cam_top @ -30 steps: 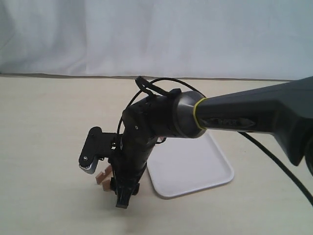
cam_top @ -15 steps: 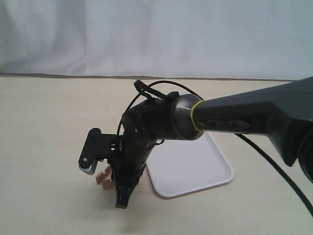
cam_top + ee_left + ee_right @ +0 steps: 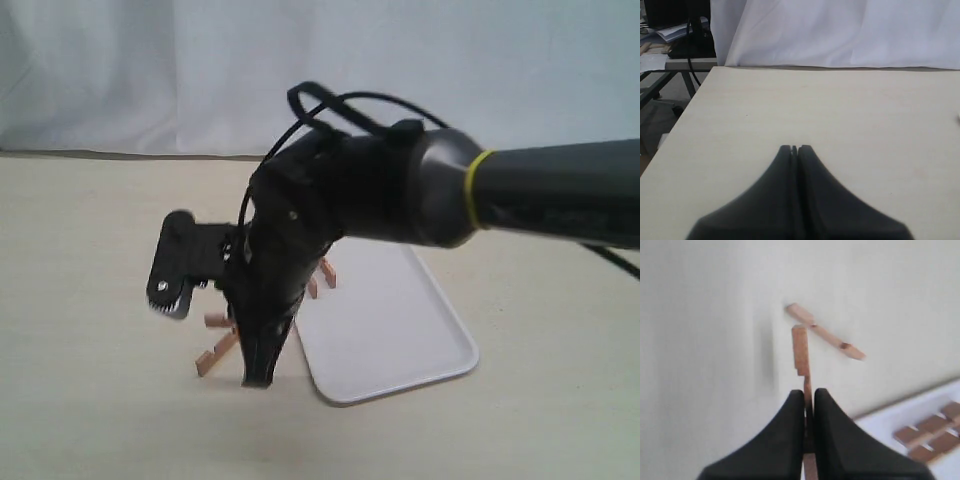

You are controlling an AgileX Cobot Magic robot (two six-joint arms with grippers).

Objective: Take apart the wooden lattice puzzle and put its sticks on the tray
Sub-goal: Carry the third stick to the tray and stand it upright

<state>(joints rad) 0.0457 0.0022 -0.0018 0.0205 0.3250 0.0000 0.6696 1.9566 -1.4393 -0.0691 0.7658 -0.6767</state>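
My right gripper (image 3: 808,392), closed tight, grips the held stick (image 3: 800,347); a loose stick (image 3: 826,333) lies on the table (image 3: 700,340); two sticks (image 3: 927,432) rest on the tray (image 3: 875,440); next, I judge, carry mine trayward; left gripper (image 3: 796,148) closed, empty.

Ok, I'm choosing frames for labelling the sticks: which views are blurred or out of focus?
Right wrist view: soft throughout, the held stick and the loose stick on the table have smeared edges, the right pincer a dark blur. Exterior view: fairly clear. Left wrist view: table clear, left pincer close and unfocused.
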